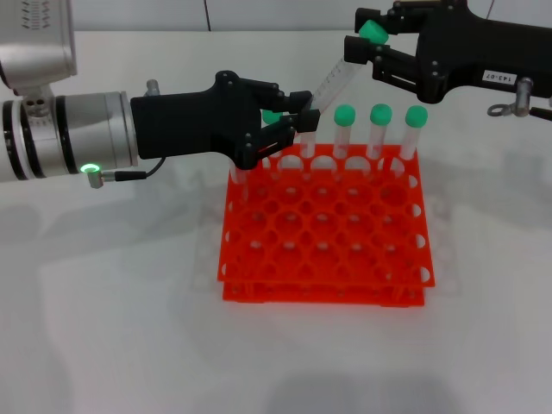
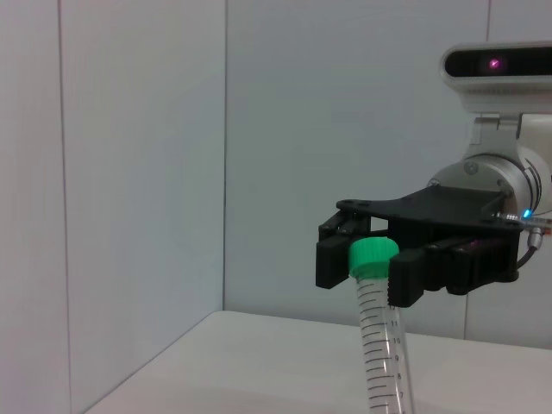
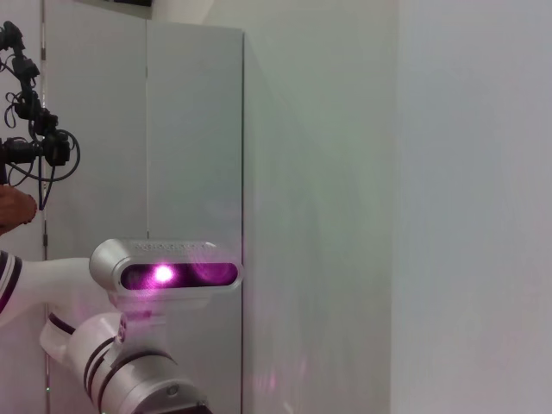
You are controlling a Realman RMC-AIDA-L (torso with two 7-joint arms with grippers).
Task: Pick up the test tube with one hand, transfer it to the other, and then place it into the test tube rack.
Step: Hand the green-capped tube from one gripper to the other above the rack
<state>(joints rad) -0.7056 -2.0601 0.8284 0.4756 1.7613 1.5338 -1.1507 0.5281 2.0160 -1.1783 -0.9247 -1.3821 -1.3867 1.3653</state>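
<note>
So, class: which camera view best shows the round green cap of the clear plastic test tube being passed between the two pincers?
The left wrist view: the green cap faces the camera, sitting between the right pincer fingers. The head view shows the cap small and partly hidden by the pincer. The right wrist view shows none of it.

Black claws point(image 1: 289, 129) on silver arms

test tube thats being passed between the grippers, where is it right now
In the head view the test tube slants in the air above the back of the test tube rack, lower end at the left gripper, green cap in the right gripper.
</note>
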